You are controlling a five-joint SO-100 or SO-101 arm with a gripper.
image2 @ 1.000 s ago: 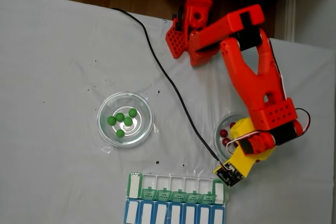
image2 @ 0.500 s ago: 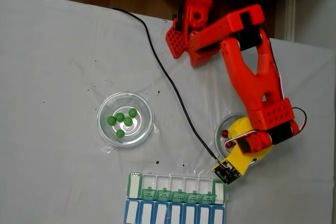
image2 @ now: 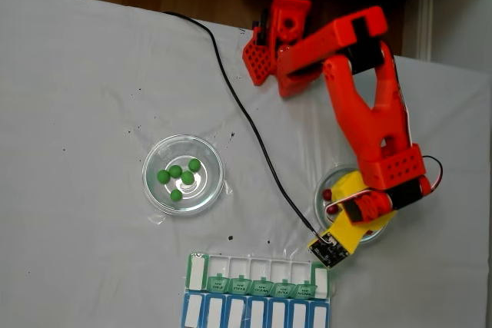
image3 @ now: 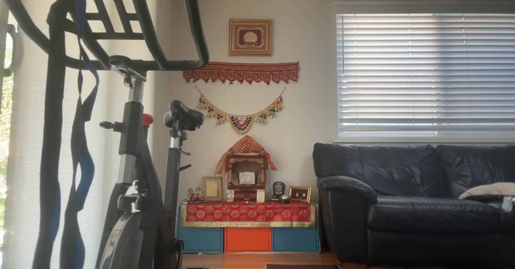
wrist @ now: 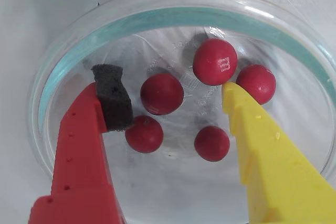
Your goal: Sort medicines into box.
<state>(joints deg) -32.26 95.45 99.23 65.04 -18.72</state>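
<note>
The medicines are split by colour between two round glass dishes on the white-covered table [image2: 77,74]. Five green balls [image2: 180,177] lie in the dish [image2: 154,190] near the middle of the table in the fixed view, and five dark red balls [wrist: 161,93] lie in the second dish [wrist: 47,77], toward the table's right edge. The box [image2: 257,286] lies flat at the table's bottom edge, between the two dishes, its green-lidded row above its blue row.

The orange arm [image2: 369,113] starts from its base near the top edge, folds at the elbow and runs down over the red dish, its wrist bent so the gripper [wrist: 170,94] points into the glass. In the wrist view the jaws stand wide apart inside the dish: the red finger with its black foam pad [wrist: 113,103] at left, the yellow finger [wrist: 262,150] at right. Four red balls sit between them, ungripped; the fifth lies just beyond the yellow tip. The foam pad is beside the lower-left ball; whether they touch cannot be told.
</note>
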